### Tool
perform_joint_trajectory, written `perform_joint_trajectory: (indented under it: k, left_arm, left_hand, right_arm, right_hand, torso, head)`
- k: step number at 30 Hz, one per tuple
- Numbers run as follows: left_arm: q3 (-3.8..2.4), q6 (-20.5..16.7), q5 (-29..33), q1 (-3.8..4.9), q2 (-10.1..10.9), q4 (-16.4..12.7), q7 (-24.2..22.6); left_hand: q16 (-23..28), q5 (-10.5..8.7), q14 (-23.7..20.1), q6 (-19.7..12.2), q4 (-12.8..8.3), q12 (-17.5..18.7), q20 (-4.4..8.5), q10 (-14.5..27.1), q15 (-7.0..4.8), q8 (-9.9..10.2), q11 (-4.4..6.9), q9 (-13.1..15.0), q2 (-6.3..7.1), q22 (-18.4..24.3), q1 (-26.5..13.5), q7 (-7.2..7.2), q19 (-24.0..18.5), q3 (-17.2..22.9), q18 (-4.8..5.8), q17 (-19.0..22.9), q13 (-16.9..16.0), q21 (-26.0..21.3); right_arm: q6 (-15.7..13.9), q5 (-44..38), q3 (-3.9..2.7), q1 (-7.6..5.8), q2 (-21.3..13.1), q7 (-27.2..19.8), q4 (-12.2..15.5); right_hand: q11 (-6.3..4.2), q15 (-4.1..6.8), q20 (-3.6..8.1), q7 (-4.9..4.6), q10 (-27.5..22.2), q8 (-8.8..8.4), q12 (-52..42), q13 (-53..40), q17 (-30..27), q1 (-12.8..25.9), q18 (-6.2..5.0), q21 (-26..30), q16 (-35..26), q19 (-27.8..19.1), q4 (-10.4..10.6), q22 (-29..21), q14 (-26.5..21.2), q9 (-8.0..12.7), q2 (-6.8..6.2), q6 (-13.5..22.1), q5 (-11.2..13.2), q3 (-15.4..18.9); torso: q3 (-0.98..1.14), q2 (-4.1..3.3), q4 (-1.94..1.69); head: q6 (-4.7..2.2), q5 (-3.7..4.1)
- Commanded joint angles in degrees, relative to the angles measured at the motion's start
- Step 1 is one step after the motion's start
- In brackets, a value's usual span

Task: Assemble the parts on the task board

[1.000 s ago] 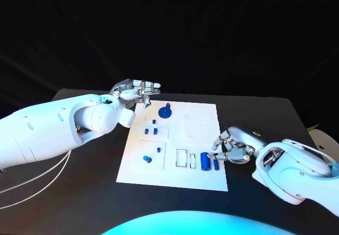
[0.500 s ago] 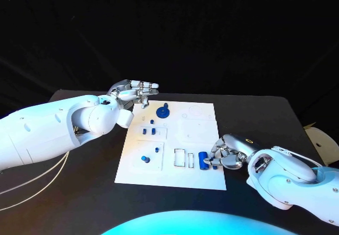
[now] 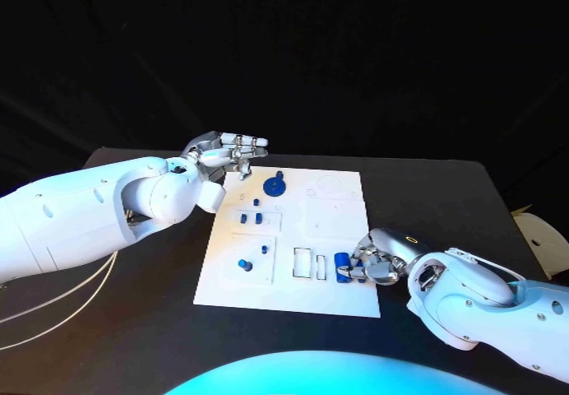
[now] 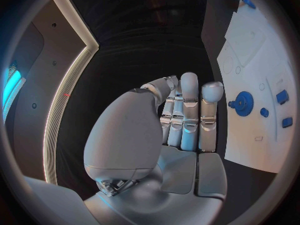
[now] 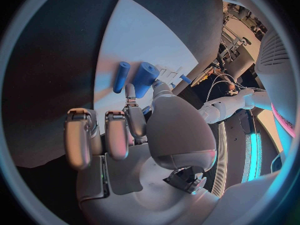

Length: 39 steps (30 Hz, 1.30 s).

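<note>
Right hand (image 3: 377, 263) perhaps touches two blue cylinders (image 5: 136, 77); left hand (image 3: 228, 152) half-curled, empty.

A black table (image 3: 451, 197) with white cables (image 3: 71, 309) at its edge.

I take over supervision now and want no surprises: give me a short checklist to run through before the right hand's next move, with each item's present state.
1. Right hand at the two blue cylinders: ok, its fingers reach the thick blue cylinder near the task board's right edge.
2. Firm hold on that cylinder: cannot tell; a finger touches it, but no closed pinch shows.
3. Thin blue cylinder free beside it: ok, it lies alongside, untouched.
4. Left hand out of the way: ok, it hovers past the board's far left corner, holding nothing.
5. Blue gear seated on the board: ok, it lies flat at the far end.
</note>
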<state>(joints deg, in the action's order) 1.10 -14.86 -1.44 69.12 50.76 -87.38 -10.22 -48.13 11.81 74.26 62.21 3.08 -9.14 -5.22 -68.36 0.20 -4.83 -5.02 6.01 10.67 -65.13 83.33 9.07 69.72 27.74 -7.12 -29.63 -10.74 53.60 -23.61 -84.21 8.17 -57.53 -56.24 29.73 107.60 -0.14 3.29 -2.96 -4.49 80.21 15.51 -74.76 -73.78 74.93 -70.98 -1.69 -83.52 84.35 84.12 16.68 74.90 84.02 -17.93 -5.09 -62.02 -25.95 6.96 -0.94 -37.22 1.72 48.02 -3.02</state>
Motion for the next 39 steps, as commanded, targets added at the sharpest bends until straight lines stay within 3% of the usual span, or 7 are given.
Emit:
perform_joint_trajectory:
  k: [1,7,12,23,30,35,39]
  left_arm:
    - [-0.03,1.4,0.3,-0.01,0.0,-0.2,-0.3]
    - [-0.03,1.5,0.3,-0.01,0.0,-0.1,-0.2]
    - [-0.03,1.7,0.7,-0.01,0.0,-0.1,-0.3]
    - [-0.03,2.0,1.0,0.0,0.1,-0.2,-0.3]
    - [-0.03,2.2,1.0,0.0,0.1,-0.3,-0.3]
    - [-0.03,2.2,1.0,0.0,0.2,-0.3,-0.3]
    - [-0.03,2.2,1.0,0.0,0.2,-0.4,-0.3]
  left_hand:
    - [0.2,-0.16,-0.2,0.1,-0.1,-0.3,-0.08,0.5,0.01,-0.1,0.0,-0.1,-0.31,0.1,-0.1,0.34,-0.3,-0.3,-1.06,0.1,-0.1,-0.2]
    - [0.2,-0.15,-0.2,0.0,0.0,-0.3,-0.09,0.6,0.02,-0.1,0.0,-0.1,-0.34,0.1,-0.2,0.34,-0.3,-0.3,-1.06,0.1,-0.1,-0.2]
    - [0.2,-0.18,-0.2,-0.2,0.7,-0.4,-0.23,0.9,0.14,0.0,-0.06,-0.2,-0.38,0.2,-1.2,0.37,-0.3,-1.0,-1.05,0.1,0.0,-0.4]
    - [0.2,-0.18,-0.2,-0.2,0.9,-0.5,-0.27,1.0,0.16,0.0,-0.06,-0.2,-0.41,0.3,-1.5,0.36,-0.3,-1.3,-1.06,0.1,0.0,-0.5]
    - [0.2,-0.16,-0.2,-0.2,0.9,-0.5,-0.28,1.0,0.16,0.0,-0.05,-0.2,-0.41,0.3,-1.5,0.33,-0.3,-1.4,-1.07,0.2,0.0,-0.6]
    - [0.2,-0.13,-0.2,-0.2,0.8,-0.5,-0.28,1.0,0.13,0.0,-0.01,-0.3,-0.44,0.4,-1.4,0.28,-0.4,-1.4,-1.09,0.2,0.0,-0.7]
    - [0.2,-0.12,-0.2,-0.2,0.8,-0.5,-0.28,1.0,0.13,0.0,0.0,-0.3,-0.45,0.4,-1.4,0.28,-0.4,-1.4,-1.09,0.2,0.0,-0.7]
  right_arm:
    - [0.5,0.3,0.04,0.22,0.5,0.9,-0.5]
    - [0.2,0.2,0.04,0.36,2.1,1.8,-1.8]
    - [2.8,-0.4,0.04,0.44,3.1,3.4,-2.3]
    - [5.2,-2.9,0.03,0.53,4.4,5.0,-2.8]
    - [3.0,-3.1,0.03,0.53,4.4,4.8,-2.3]
    - [-1.0,-2.6,-0.02,0.51,3.5,4.3,-1.0]
    - [-4.5,-1.2,-0.2,0.25,2.7,3.7,0.3]
  right_hand:
    - [0.07,0.46,0.33,0.27,0.3,0.32,0.0,0.0,3.4,0.7,0.27,0.3,0.0,3.2,0.1,13.2,3.7,-0.2,0.27,0.2,-0.2,0.5]
    - [0.1,0.44,0.33,0.26,0.2,0.52,0.1,-0.1,3.3,2.0,0.24,0.4,0.0,3.1,0.1,13.2,3.7,-1.0,0.5,0.7,1.1,1.4]
    - [0.14,0.41,0.3,0.25,0.0,0.76,0.4,0.0,3.0,2.8,0.14,0.9,-0.2,2.9,0.1,13.1,3.6,-1.9,0.3,1.1,3.9,2.3]
    - [0.11,0.41,0.29,0.27,-0.2,0.99,0.7,0.1,3.5,1.3,0.1,1.1,0.0,2.9,-0.1,13.0,3.7,-2.6,-0.12,1.2,4.1,2.4]
    - [-0.37,0.77,0.52,0.77,0.4,1.69,0.4,-0.4,5.4,-2.5,0.39,-0.3,1.0,3.4,-0.5,13.4,4.1,-3.8,1.74,0.6,-1.3,1.1]
    - [-0.82,1.12,0.84,1.28,1.3,2.04,-0.6,-1.5,6.6,-3.5,0.65,-1.6,1.6,3.9,-0.2,13.7,4.4,-4.5,2.25,-0.3,-5.9,0.9]
    - [-0.97,1.25,0.98,1.43,1.6,2.06,-1.0,-1.9,7.1,-3.5,0.77,-2.2,1.9,4.2,-0.1,13.9,4.4,-4.7,2.41,-0.5,-7.4,1.0]
  torso:
    - [0.04,-0.01,0.0]
    - [0.03,0.0,-0.01]
    - [-0.02,-0.01,0.02]
    - [-0.01,0.1,0.01]
    - [-0.03,0.08,0.01]
    - [-0.03,0.1,0.02]
    - [-0.02,0.11,0.05]
  head:
    - [0.14,-0.16]
    - [0.26,-0.08]
    - [0.37,-0.04]
    - [0.19,-0.01]
    - [0.06,-0.05]
    - [-0.04,-0.09]
    - [-0.1,-0.12]
